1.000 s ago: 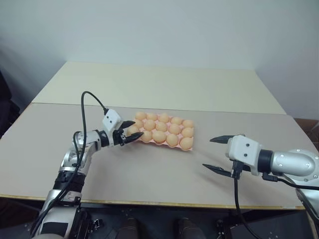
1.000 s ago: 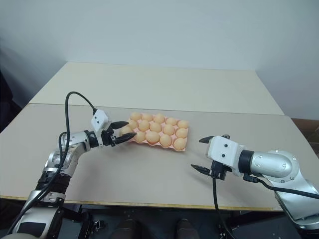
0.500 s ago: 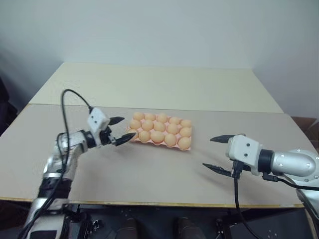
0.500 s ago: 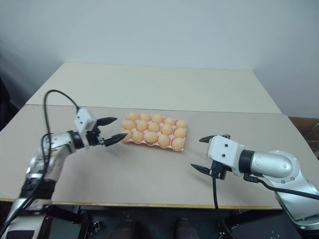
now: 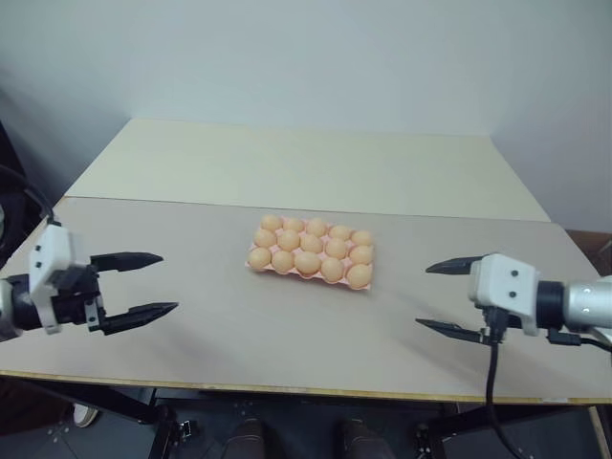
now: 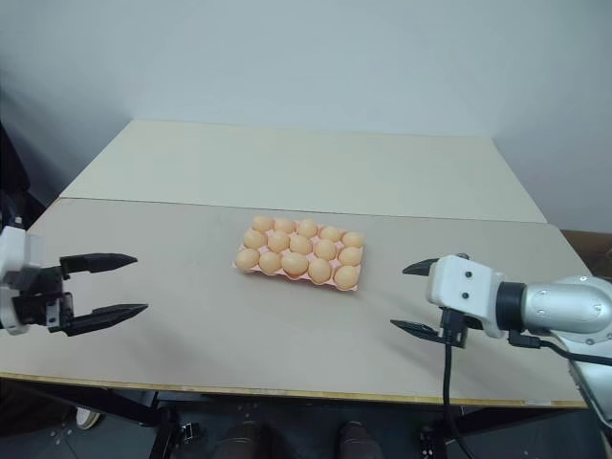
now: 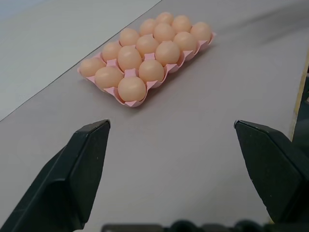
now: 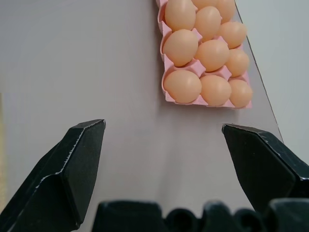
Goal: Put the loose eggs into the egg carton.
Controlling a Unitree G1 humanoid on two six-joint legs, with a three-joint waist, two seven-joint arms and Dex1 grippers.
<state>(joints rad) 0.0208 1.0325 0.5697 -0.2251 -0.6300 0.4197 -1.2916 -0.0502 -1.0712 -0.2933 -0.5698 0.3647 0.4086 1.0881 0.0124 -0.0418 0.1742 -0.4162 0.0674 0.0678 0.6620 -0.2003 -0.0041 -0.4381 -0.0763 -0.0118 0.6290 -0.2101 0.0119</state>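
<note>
Left gripper (image 5: pixel 145 284) hangs w/ fingers spread wide, nothing between them, at the near left of the table (image 5: pixel 287 335). We see the egg carton (image 5: pixel 312 252) at mid-table, well apart from it, to its right and farther off. Right gripper (image 5: pixel 448 298) also gapes wide and empty at near right; carton sits to its left, farther off. Eggs (image 7: pixel 131 88) fill every cup we can see, approx. 15; far-row count is hard to confirm.
</note>
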